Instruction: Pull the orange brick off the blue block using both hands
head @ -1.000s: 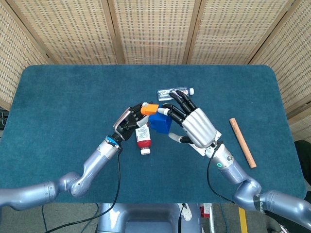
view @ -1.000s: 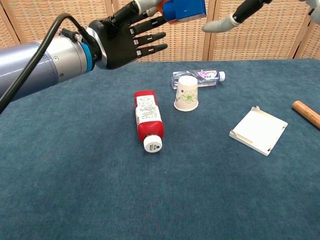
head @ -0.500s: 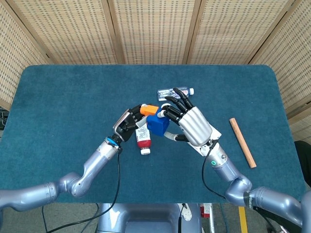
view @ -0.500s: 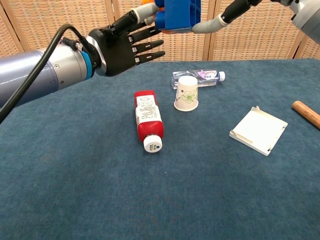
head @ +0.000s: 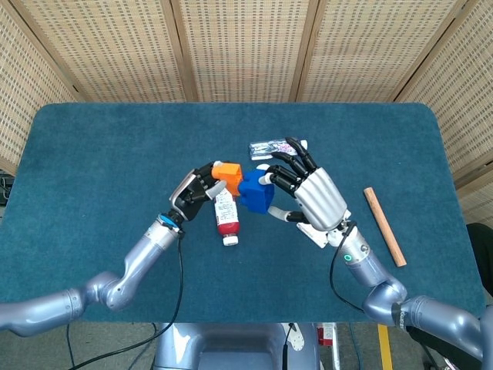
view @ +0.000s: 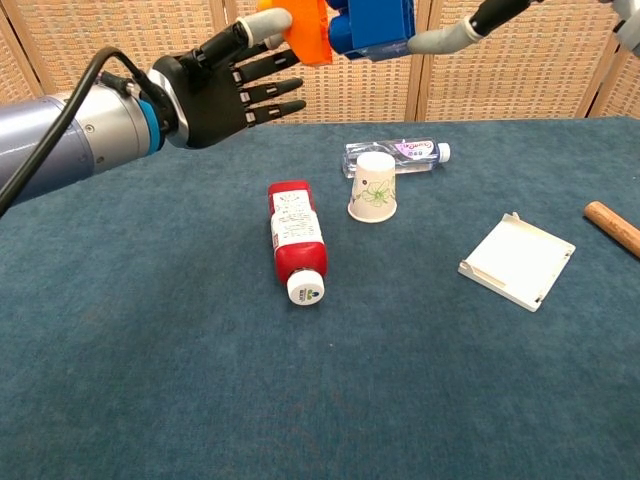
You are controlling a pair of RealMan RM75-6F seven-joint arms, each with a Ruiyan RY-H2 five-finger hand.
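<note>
Both hands are raised above the table's middle. My left hand (head: 197,190) pinches the orange brick (head: 228,173), which in the chest view (view: 305,29) sits at the top edge, left of the blue block (view: 372,27). My right hand (head: 311,194) grips the blue block (head: 253,191) with its thumb underneath. The two pieces touch or nearly touch along one side; I cannot tell whether they are still joined. Only the right hand's thumb shows in the chest view.
A red bottle (view: 296,238) lies on the teal table (head: 92,169) under the hands. A paper cup (view: 374,187) and a clear water bottle (view: 398,153) lie behind it. A white tray (view: 517,260) and a wooden stick (head: 384,226) lie to the right.
The orange brick has shifted slightly further to the left of the blue block. Both hands have turned and moved slightly, the left one drawing leftward.
</note>
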